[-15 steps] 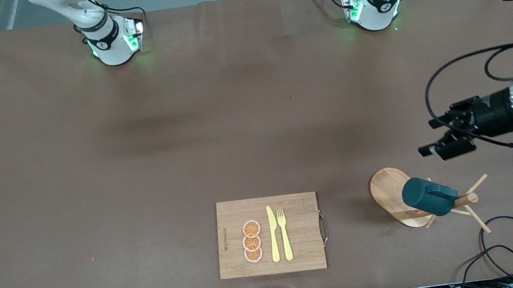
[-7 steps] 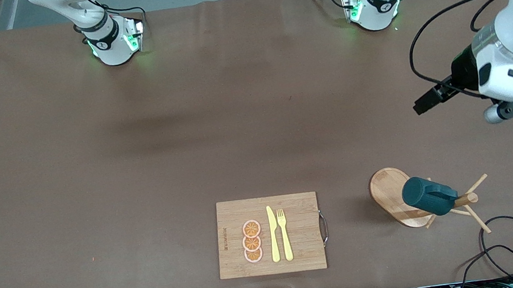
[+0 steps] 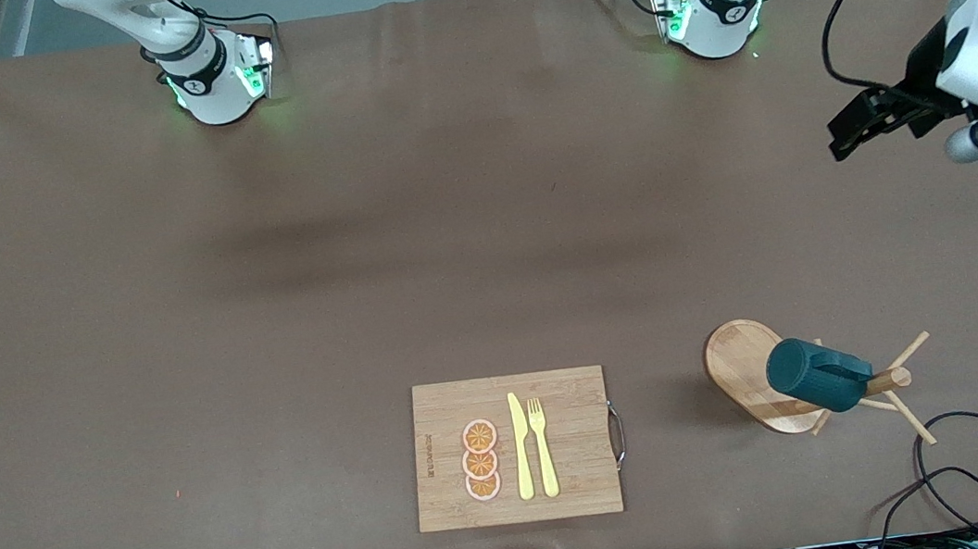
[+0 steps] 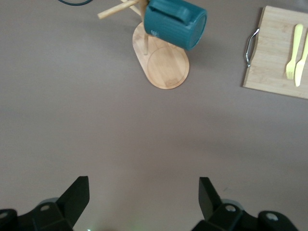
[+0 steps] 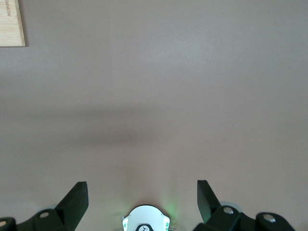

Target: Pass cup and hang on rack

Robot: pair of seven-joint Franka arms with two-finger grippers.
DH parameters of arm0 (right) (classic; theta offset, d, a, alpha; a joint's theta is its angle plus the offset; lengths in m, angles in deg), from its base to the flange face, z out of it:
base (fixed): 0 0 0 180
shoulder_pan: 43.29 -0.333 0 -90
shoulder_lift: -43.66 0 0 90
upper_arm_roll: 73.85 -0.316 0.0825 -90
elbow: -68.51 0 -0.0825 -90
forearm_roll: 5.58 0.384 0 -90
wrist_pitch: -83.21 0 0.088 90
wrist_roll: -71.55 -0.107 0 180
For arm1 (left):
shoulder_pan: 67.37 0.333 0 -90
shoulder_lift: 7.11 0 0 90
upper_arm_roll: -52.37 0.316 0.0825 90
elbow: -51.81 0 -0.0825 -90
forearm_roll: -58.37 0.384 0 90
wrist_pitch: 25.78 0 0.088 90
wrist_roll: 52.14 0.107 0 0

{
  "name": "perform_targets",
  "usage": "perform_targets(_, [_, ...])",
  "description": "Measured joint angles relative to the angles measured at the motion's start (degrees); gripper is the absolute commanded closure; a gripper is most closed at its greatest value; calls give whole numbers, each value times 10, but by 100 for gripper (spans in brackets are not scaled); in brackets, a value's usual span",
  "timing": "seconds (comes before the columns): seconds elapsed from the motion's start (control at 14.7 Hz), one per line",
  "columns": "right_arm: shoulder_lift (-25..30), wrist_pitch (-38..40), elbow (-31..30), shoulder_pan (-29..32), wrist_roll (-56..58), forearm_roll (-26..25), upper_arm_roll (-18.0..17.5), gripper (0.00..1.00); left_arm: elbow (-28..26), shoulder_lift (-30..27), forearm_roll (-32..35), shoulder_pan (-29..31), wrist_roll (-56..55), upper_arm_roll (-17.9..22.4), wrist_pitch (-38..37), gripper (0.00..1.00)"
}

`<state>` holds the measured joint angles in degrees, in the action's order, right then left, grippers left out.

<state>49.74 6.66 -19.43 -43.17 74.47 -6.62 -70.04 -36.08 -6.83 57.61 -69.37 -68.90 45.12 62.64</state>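
The dark teal cup hangs on a peg of the wooden rack, which stands near the front camera at the left arm's end of the table. Both show in the left wrist view, the cup over the rack's oval base. My left gripper is open and empty, up over bare table, well apart from the rack; its fingers spread wide in its wrist view. My right gripper is open and empty over bare table above its own base; its fingers show at the left edge of the front view.
A rectangular wooden cutting board with orange slices, a yellow knife and fork lies near the front edge. Black cables loop beside the rack. The arm bases stand along the table's back edge.
My left gripper, open and empty, has risen and drawn away from the rack toward its base. The cup stays hanging on the rack. The right arm has not moved.
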Motion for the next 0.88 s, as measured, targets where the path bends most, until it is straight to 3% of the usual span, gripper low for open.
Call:
perform_targets(0.34, [0, 0, 0, 0, 0, 0, 0, 0, -96, -75, 0, 1, 59, 4, 34, 0])
perform_targets(0.88, [0, 0, 0, 0, 0, 0, 0, 0, -91, -80, 0, 6, 88, 17, 27, 0])
